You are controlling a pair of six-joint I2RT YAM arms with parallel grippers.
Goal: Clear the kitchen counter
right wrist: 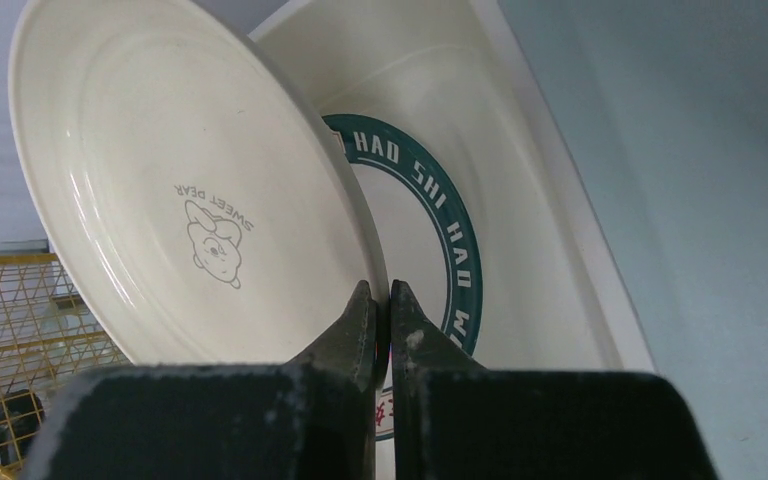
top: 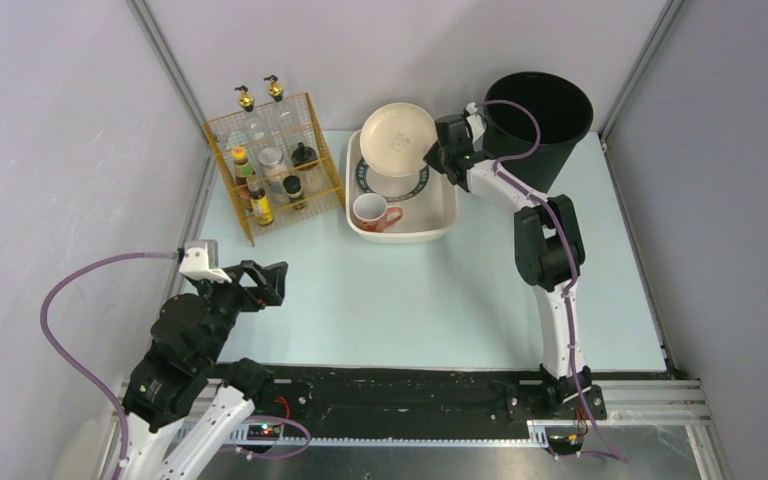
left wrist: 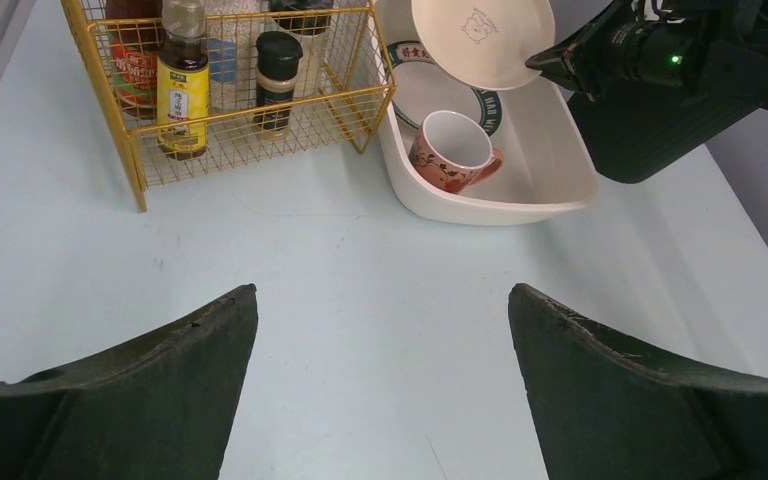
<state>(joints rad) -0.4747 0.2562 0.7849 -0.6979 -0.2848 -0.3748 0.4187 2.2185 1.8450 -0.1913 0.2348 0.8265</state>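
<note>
Kitchen counter (top: 410, 300), pale mint-blue and framed by grey rails, seen from above and from both wrists. Right claw (right wrist: 381, 300) is clenched on the rim of a cream plate (right wrist: 190, 200), one finger on each face. The plate is printed with a small bear and the words SWEET PEAR, and it hangs tilted over the white basin (right wrist: 560, 180). Beneath it a second plate (right wrist: 450, 230) with a green lettered band leans inside the basin. A floral mug (left wrist: 450, 150) stands upright at the basin's near end. Whether the two plates touch cannot be told. Behind the right arm a black bucket (top: 540, 120) stands at the far right corner of the counter. Left claw (left wrist: 382, 295) is released, its fingers spread wide, grasping nothing, over bare counter near the left edge. Beyond it, just left of the basin, a yellow wire rack (left wrist: 260, 100) holds sauce bottles and jars.
</note>
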